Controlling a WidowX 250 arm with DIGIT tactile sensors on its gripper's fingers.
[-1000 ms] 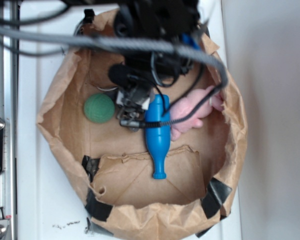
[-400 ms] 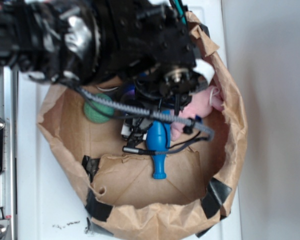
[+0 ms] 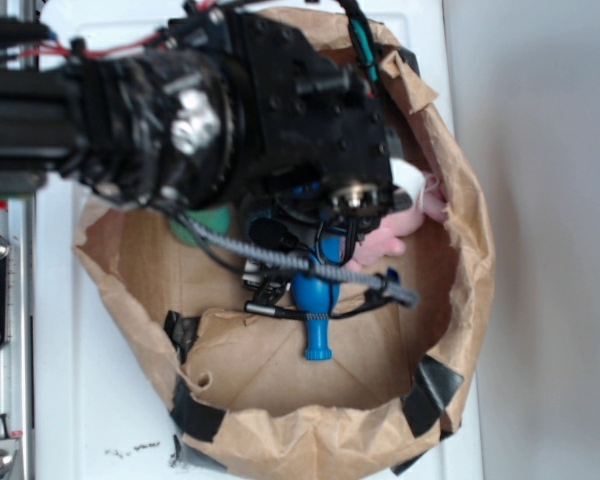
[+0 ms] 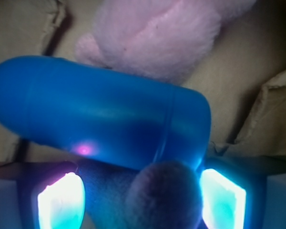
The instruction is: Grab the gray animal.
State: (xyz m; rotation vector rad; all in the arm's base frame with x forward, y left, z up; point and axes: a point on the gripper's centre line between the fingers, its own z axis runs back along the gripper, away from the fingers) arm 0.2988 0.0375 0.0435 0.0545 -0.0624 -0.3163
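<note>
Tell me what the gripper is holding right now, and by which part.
Cannot be told for sure. In the wrist view a dark gray plush lump sits between the gripper's lit fingers, but contact isn't visible, nor which part it is.

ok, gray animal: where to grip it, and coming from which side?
Probably the rounded gray lump between the lit fingertips, coming straight down from above. The blue bottle lies tight along its far side, with the pink plush beyond, so a sideways approach looks blocked.
</note>
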